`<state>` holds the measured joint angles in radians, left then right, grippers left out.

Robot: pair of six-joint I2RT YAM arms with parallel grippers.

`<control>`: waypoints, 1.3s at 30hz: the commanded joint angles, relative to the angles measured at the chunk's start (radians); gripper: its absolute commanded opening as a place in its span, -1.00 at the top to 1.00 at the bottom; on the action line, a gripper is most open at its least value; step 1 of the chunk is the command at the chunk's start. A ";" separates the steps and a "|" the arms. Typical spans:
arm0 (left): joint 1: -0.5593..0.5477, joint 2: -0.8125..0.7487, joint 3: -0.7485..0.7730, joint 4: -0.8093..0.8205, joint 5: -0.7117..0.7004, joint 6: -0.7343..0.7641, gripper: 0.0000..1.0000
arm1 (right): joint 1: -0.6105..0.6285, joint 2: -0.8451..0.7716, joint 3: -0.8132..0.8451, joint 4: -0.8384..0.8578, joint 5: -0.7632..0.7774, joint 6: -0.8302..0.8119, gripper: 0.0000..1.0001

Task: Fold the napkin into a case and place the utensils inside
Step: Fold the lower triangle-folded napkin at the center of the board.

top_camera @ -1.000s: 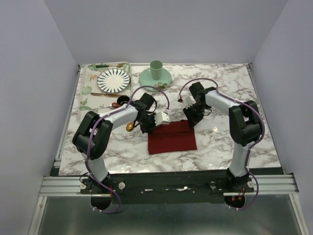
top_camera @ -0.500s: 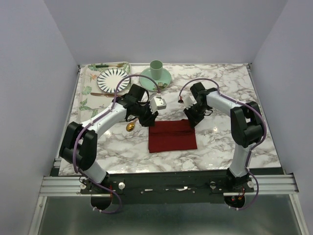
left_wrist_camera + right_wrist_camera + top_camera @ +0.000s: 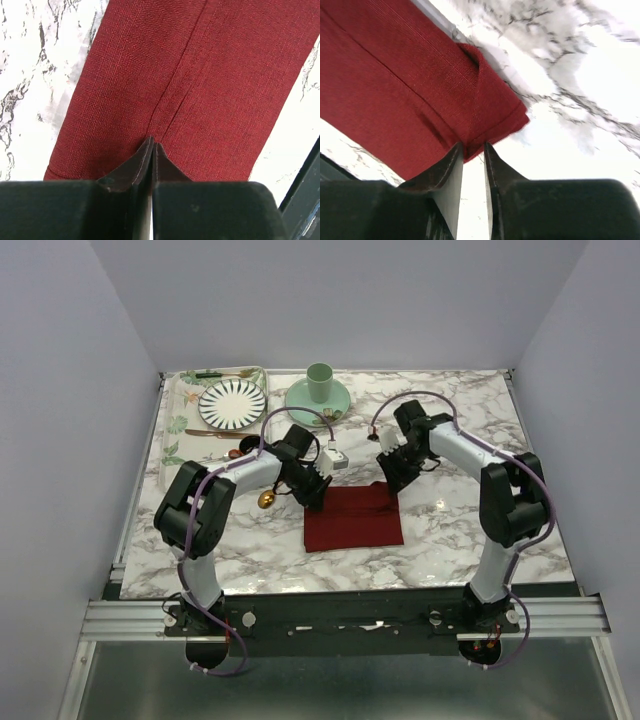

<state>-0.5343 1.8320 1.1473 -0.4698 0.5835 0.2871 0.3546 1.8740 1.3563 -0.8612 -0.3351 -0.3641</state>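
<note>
The dark red napkin (image 3: 352, 517) lies folded as a rectangle on the marble table, with a crease running along it (image 3: 170, 85). My left gripper (image 3: 315, 494) is at its far left corner. Its jaws are pressed almost together, and the tips (image 3: 152, 142) pinch the cloth at the crease. My right gripper (image 3: 391, 486) is at the far right corner. Its fingers stand slightly apart around the folded corner (image 3: 495, 115), and white table shows between them. The gold spoon (image 3: 266, 499) lies left of the napkin. I cannot pick out the knife.
A floral tray (image 3: 184, 405) at the far left carries a striped plate (image 3: 232, 403) and thin utensils. A green cup (image 3: 319, 382) stands on a green saucer (image 3: 300, 400) at the back. A small dark bowl (image 3: 250, 444) sits near the left arm.
The left gripper lifted away from the napkin, opened, then came back down on its far left corner and closed. The right gripper's jaws have parted a little at the far right corner.
</note>
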 commanded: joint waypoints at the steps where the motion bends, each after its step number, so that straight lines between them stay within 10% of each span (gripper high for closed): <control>1: -0.006 0.010 -0.001 0.003 -0.040 -0.023 0.80 | -0.035 -0.067 0.058 -0.033 -0.057 0.091 0.31; 14: -0.007 0.016 0.000 0.000 -0.034 -0.022 0.81 | -0.039 0.043 0.086 -0.044 -0.085 0.185 0.08; 27: -0.007 0.006 -0.018 0.019 -0.030 -0.083 0.81 | -0.039 0.071 -0.032 -0.050 -0.061 0.100 0.98; 35: -0.006 -0.010 -0.023 0.039 -0.013 -0.137 0.79 | -0.031 0.131 0.001 -0.047 -0.021 0.088 0.98; 39: 0.040 -0.114 -0.069 0.153 0.143 -0.269 0.36 | -0.026 0.155 0.030 -0.064 -0.018 0.096 0.95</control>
<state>-0.5293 1.8263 1.1252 -0.4313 0.5823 0.1566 0.3176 1.9800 1.3556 -0.9230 -0.3981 -0.2558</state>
